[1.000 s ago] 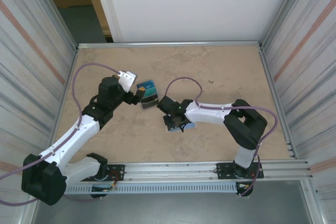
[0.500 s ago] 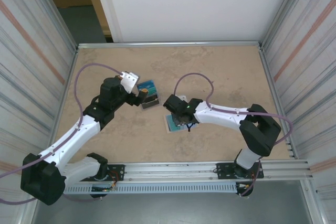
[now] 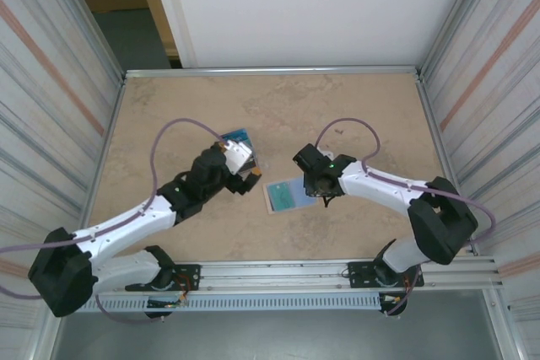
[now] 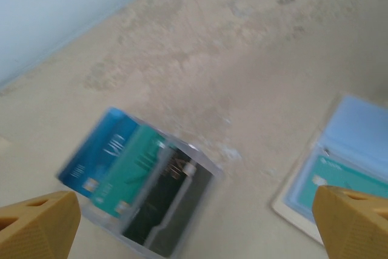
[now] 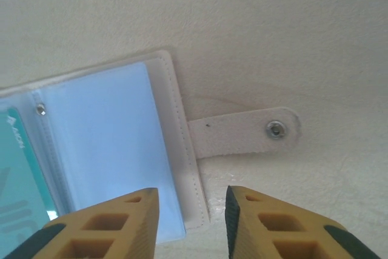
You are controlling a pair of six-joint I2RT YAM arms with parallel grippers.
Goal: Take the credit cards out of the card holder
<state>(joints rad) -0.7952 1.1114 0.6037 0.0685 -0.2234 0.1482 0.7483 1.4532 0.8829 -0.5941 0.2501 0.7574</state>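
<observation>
Holder (image 5: 109, 144): open flat on bench (image 5: 273, 40), teal card (image 5: 17, 177) inside.
Left end effector (image 4: 194, 228): spread wide, empty.
Right end effector (image 5: 187, 219): partly parted, empty.

beige card holder (image 5: 180, 150) lined pale blue; blue, teal and black cards (image 4: 139, 189); mottled tan table (image 3: 337, 107).

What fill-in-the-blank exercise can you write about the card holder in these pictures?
1. The holder lies ___ on the table, with its lining facing up.
2. This lining is pale ___.
3. The tab on the holder's edge carries one metal ___.
4. The ___ tool points at the holder's edge near the tab.

Missing words: open; blue; snap; right.
</observation>
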